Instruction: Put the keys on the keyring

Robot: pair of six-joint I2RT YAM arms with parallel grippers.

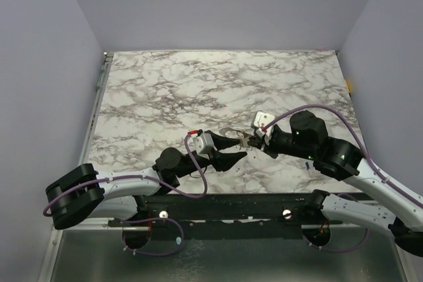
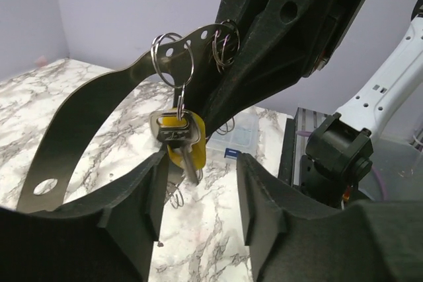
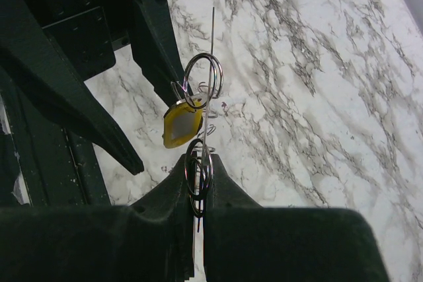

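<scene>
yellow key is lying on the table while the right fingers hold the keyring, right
No: the key hangs above the table from a small ring on the keyring, clear in the left wrist view. The right fingers do hold the keyring.

The top external camera sits high behind the arm bases and looks down over the whole white, grey-veined marble bench [image 1: 198,84]. The left wrist camera rides close behind its black end effector [image 2: 201,160], facing almost level across the bench. The right wrist camera looks steeply down past its black end effector [image 3: 197,170]. Both wrist views share the yellow-headed key [image 2: 196,133] and thin grey metal hoop [image 2: 86,110]; from above the hoop can be made out between the end effectors.
</scene>
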